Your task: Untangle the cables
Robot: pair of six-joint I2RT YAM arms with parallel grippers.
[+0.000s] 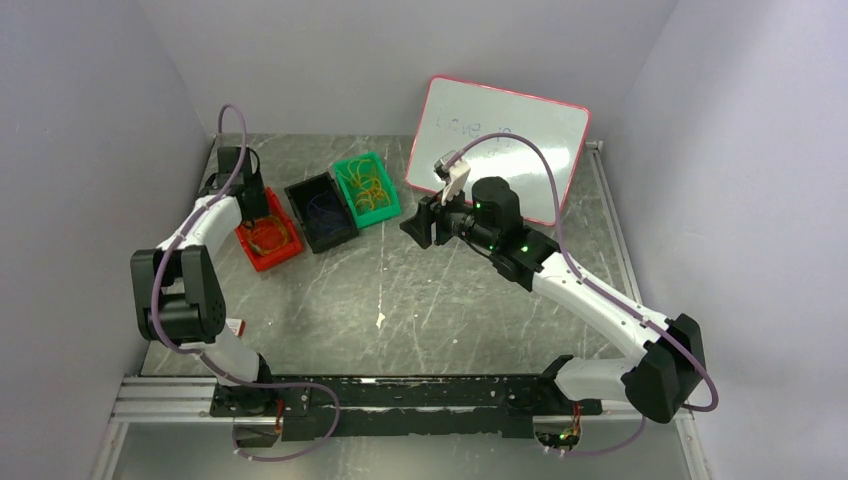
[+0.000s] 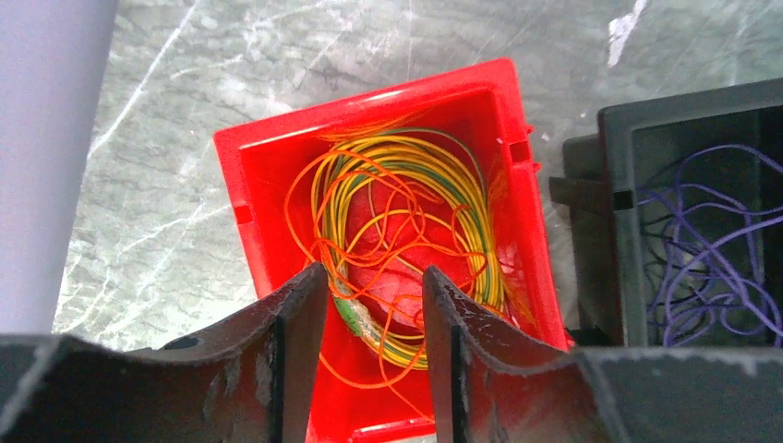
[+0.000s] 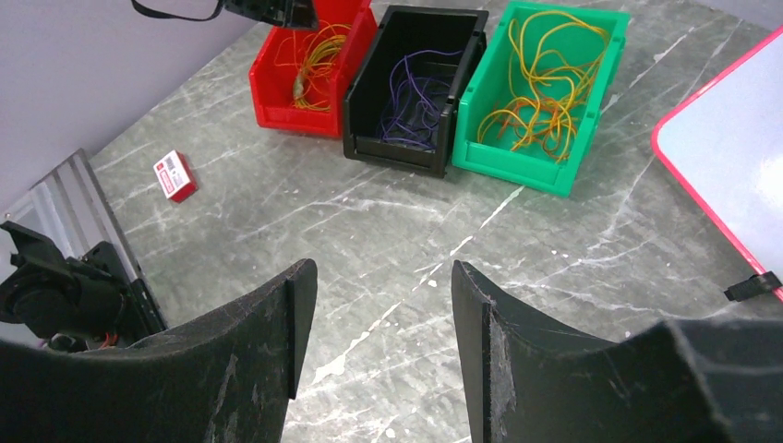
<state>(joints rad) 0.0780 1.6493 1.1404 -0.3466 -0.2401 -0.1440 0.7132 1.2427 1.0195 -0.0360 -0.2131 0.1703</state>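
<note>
The left gripper (image 2: 374, 277) hangs straight over the red bin (image 2: 249, 175), its two fingers spread apart with nothing caught between them. Through the gap the orange and yellow cables (image 2: 406, 203) show as a loose coil on the bin floor (a few green-striped strands run through the same coil). Just beside the red bin stands the black bin (image 2: 614, 157), holding the dark purple cables (image 2: 702, 240) in a tangle. Next in the row is the green bin (image 3: 517, 171), with the yellow-orange cables (image 3: 545, 92) looped inside it. The right gripper (image 3: 383, 272) hovers above the bare grey table (image 3: 572, 258), well apart from the bins, its fingers also parted and gripping nothing. A white board with a red rim (image 1: 540, 150) lies at the far right, and a small red box (image 3: 174, 175) lies on the table near the left arm
</note>
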